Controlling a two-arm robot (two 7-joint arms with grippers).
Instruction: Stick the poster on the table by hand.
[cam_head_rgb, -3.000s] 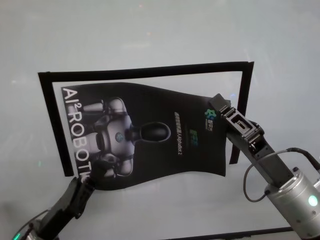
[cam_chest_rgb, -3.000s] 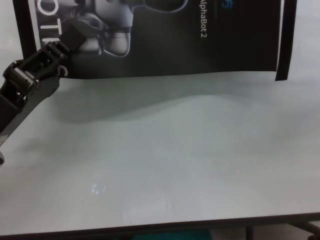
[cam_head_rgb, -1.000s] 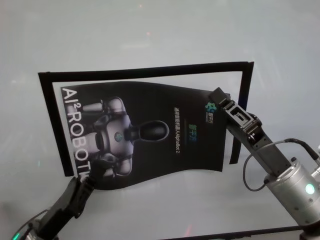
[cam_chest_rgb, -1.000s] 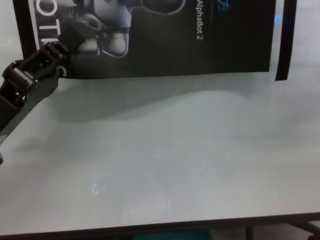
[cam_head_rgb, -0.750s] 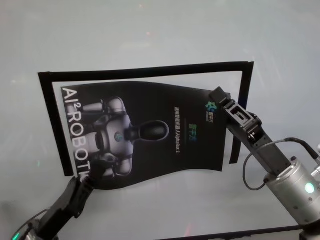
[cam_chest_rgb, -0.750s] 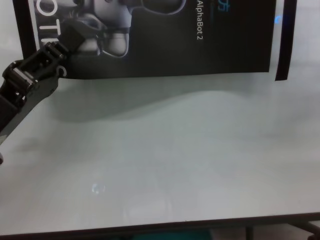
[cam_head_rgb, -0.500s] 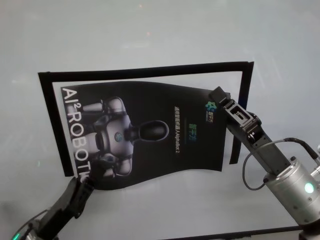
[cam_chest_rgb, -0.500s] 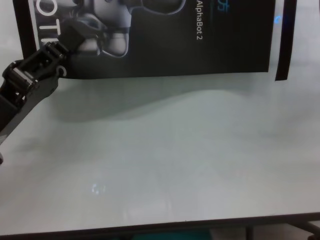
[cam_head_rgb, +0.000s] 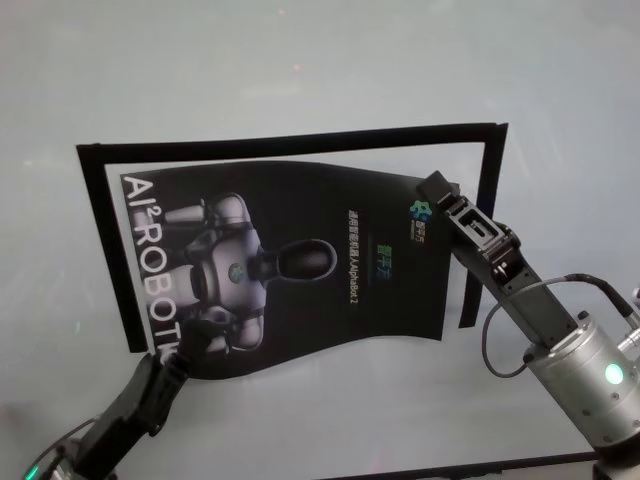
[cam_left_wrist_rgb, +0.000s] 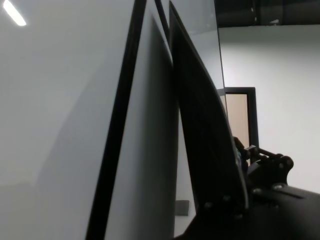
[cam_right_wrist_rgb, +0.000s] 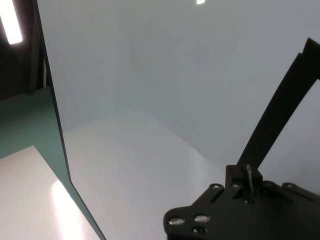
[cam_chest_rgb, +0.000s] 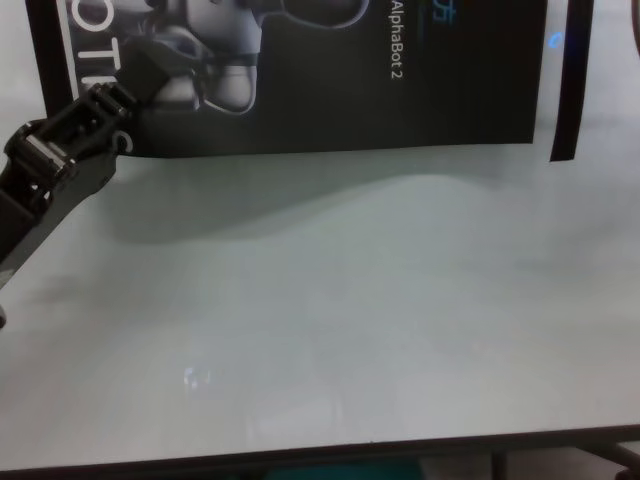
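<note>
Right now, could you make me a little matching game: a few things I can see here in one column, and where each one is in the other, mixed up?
Things:
1. left gripper
2. right gripper
3. poster
4. black strips

Places:
A. at the poster's far right corner
B. on the table, framing the poster on three sides
C. at the poster's near left corner
D. spread between the two grippers, its near edge wavy

Pairs: 1-C, 2-A, 3-D, 4-B
</note>
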